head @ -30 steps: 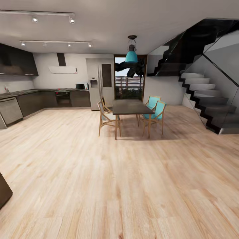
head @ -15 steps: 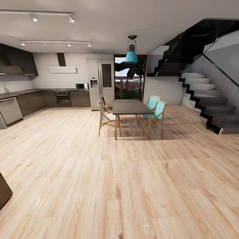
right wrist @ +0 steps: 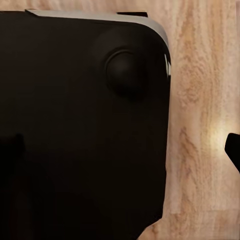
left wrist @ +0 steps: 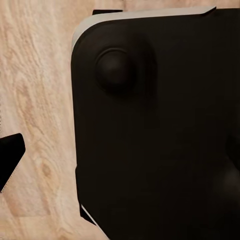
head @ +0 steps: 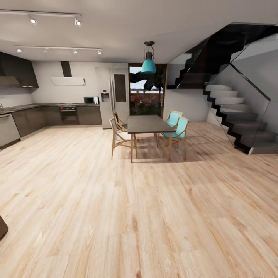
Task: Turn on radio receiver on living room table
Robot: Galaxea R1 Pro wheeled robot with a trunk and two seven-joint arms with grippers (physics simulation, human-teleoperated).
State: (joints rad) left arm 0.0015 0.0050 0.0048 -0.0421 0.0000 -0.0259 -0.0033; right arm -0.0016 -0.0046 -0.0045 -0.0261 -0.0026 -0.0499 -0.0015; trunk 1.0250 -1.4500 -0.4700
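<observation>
head view: light wood floor [head: 139,216]; dark dining table [head: 148,124] at centre with 4 chairs, 2 of them teal [head: 177,129]; teal pendant lamp [head: 148,65] above it; dark kitchen cabinets [head: 38,116] at left; staircase [head: 235,116] at right. wrist views: black rounded panel [left wrist: 160,130], possibly the robot's base, over floor; grippers wide open.

left wrist: over dark rounded robot base [left wrist: 160,130] | right wrist: same [right wrist: 75,130] | jaws: wide apart, tips at frame edges
</observation>
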